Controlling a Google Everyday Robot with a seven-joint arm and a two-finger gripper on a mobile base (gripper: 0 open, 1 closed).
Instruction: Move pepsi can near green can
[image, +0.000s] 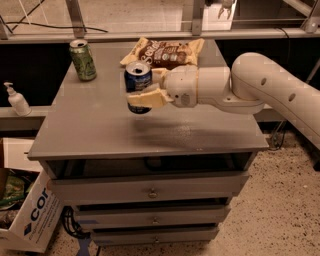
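The pepsi can is dark blue with a silver top and stands upright in my gripper, lifted a little above the grey tabletop near its middle. The cream fingers are shut around the can's sides. The green can stands upright at the table's back left corner, well apart from the pepsi can and to its left.
A brown and white chip bag lies at the back of the table, just behind the gripper. A white pump bottle stands on a ledge to the left. A cardboard box sits on the floor at lower left. Drawers are below the top.
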